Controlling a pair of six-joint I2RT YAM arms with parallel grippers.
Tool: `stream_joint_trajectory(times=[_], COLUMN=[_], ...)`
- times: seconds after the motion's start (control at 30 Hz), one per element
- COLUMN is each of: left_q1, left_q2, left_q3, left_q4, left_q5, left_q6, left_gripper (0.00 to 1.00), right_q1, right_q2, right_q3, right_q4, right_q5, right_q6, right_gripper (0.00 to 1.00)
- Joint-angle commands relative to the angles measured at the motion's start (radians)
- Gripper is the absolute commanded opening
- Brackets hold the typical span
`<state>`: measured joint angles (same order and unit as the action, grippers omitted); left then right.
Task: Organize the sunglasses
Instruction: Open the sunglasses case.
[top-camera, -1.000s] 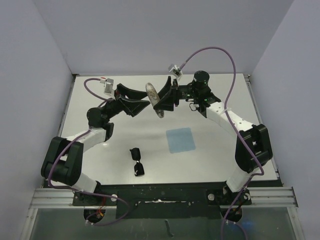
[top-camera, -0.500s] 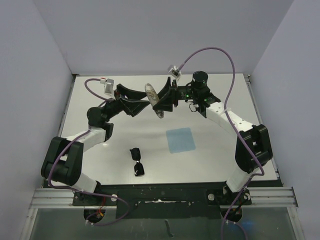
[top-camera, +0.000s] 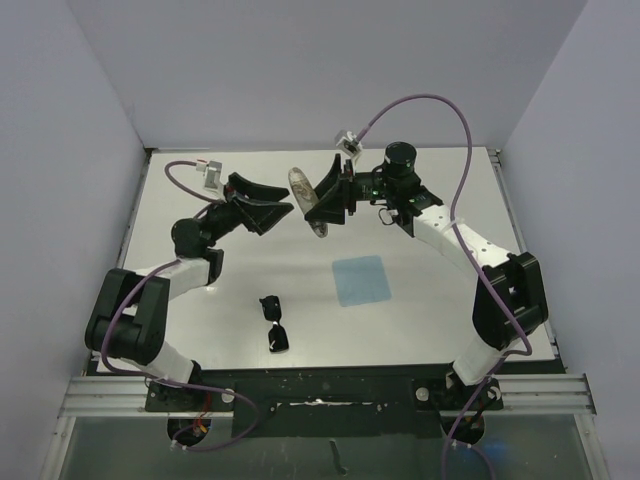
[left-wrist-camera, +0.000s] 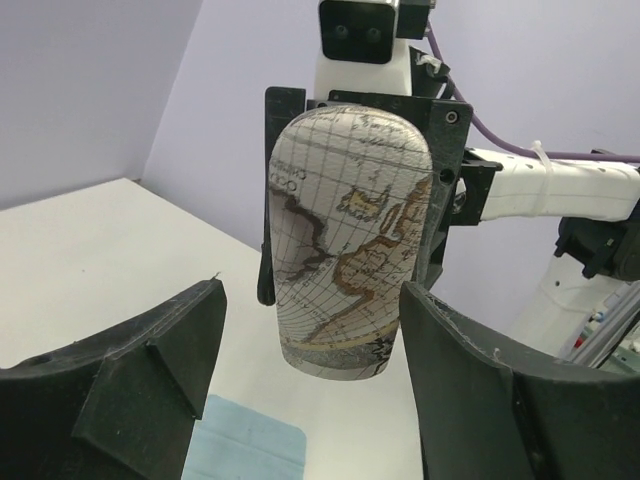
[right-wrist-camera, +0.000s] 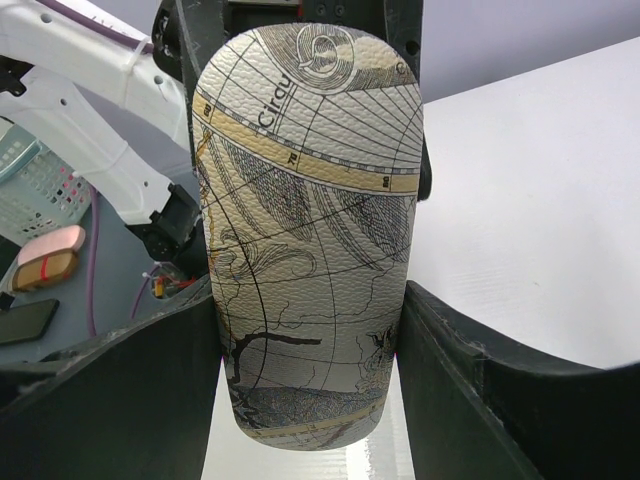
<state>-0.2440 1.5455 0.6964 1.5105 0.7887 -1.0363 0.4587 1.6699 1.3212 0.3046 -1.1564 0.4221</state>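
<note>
The right end effector is clenched on the oval beige-grey case printed with an old map, one black finger pressed against each long side, so that the case is held in the air above the far part of the white desk. In the right wrist view the case fills the gap between the fingers, its rounded end pointing away from the camera. The left end effector faces it from the opposite side with its fingers spread wide and nothing between them; in the left wrist view the case's near rounded end sits just beyond the fingertips, and no contact with them can be made out. From above, the two end effectors meet nose to nose near the back of the desk, the case tilted between them. The black-framed sunglasses with dark lenses lie flat on the desk near its front edge, left of centre, well apart from both end effectors and touched by neither. The light blue square cloth lies flat to the right of the sunglasses and a little farther back, apart from them.
</note>
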Motion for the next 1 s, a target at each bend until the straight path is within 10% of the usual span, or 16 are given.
stream_joint_trajectory(times=[0.0,0.97], left_q1=[-0.006,-0.092], left_q2=[0.040,0.025], left_q3=[0.046,0.113], left_q4=[0.156,0.121], left_q5=[0.017,0.037], left_q6=[-0.082,-0.062], left_gripper=[0.68,0.70], right_q1=[0.006,0.036], right_q2=[-0.044,0.004], right_q3=[0.043,0.081], right_q4=[0.035,-0.022], right_q5=[0.004,0.017], right_q6=[-0.005,-0.037], right_gripper=[0.00,0.00])
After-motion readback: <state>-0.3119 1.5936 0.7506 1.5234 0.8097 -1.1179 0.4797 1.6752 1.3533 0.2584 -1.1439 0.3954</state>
